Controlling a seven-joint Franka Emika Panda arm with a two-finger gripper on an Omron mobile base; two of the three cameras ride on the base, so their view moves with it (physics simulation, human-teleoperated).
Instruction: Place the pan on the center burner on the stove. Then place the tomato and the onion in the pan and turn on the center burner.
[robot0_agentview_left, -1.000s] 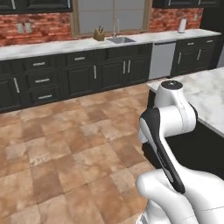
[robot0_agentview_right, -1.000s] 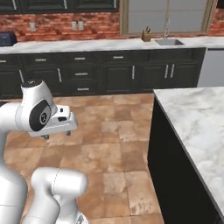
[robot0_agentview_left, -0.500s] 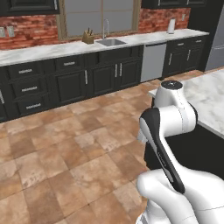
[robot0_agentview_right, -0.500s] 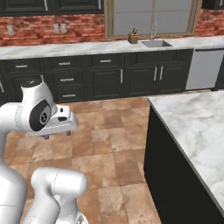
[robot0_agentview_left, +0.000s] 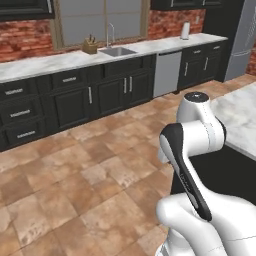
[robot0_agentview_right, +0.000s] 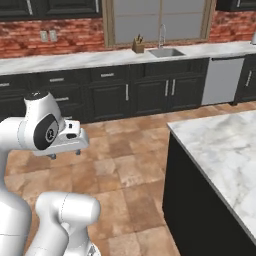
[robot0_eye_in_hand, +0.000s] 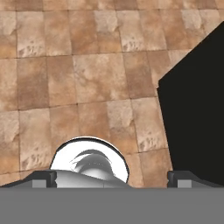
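since a second ago the whole scene has slid across both base views, so the base has turned or driven: the sink (robot0_agentview_left: 116, 50) and the knife block (robot0_agentview_left: 90, 46) now sit further left in the left base view, and the dishwasher (robot0_agentview_left: 167, 72) stands near its middle. what has shifted is the camera, not the kitchen things. the arm keeps the same folded pose over the base.

the gripper (robot0_eye_in_hand: 112, 179) points down at the brown tiled floor (robot0_eye_in_hand: 87, 74), its two dark fingertips (robot0_eye_in_hand: 43, 178) set wide apart at the lower corners of the hand view with nothing between them. in the right base view the gripper (robot0_agentview_right: 65, 154) hangs just under the white hand, above the tiles.

a marble-topped island (robot0_agentview_right: 220, 150) with dark sides stands to the robot's right; its black side wall (robot0_eye_in_hand: 197, 105) takes up the right of the hand view. along the far wall runs a marble counter (robot0_agentview_left: 45, 62) over dark cabinets, with red brick above and a window (robot0_agentview_right: 160, 17) behind the sink.

the pan, the stove, the tomato and the onion cannot be placed from these views.
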